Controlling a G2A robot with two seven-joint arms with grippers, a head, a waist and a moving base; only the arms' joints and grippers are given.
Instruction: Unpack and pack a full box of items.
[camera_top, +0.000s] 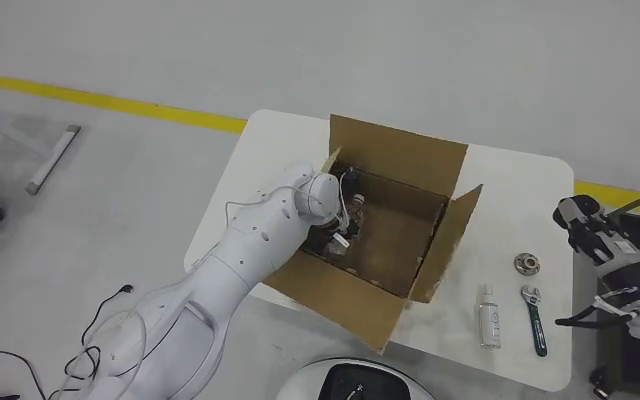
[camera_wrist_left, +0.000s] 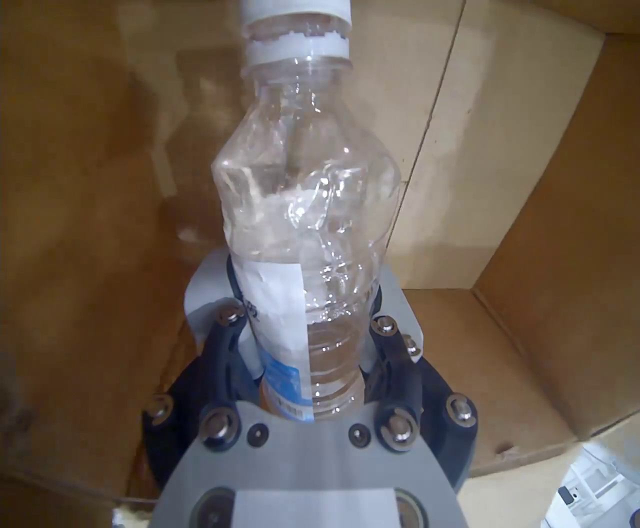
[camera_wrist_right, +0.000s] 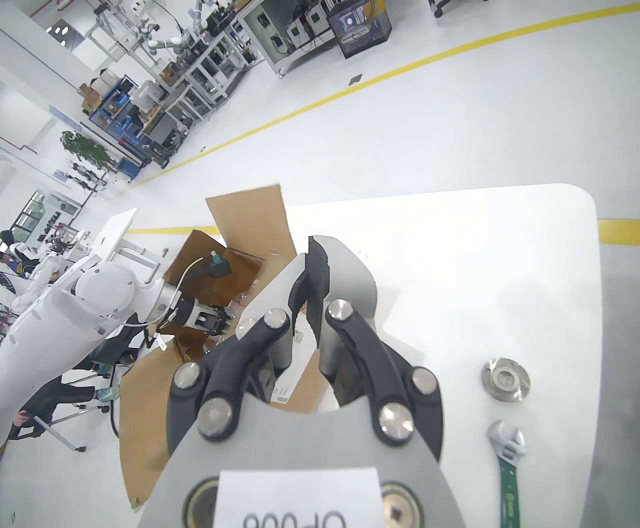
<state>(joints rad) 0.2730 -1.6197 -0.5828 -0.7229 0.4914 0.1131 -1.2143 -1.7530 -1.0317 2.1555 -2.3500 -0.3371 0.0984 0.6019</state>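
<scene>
Top view: the box is seen mid-frame on the desk, the left hand inside it. Left wrist view: a bottle is gripped by that hand. Right wrist view: the right hand is held closed, empty.

- 1 cardboard box, flaps open, mid-table
- 1 clear plastic bottle, white cap, inside the box
- 1 small pale bottle, lying on the table right of the box
- 1 green-handled wrench, just right of the small bottle
- 1 round metal flange, just beyond the wrench
- 1 white table
</scene>
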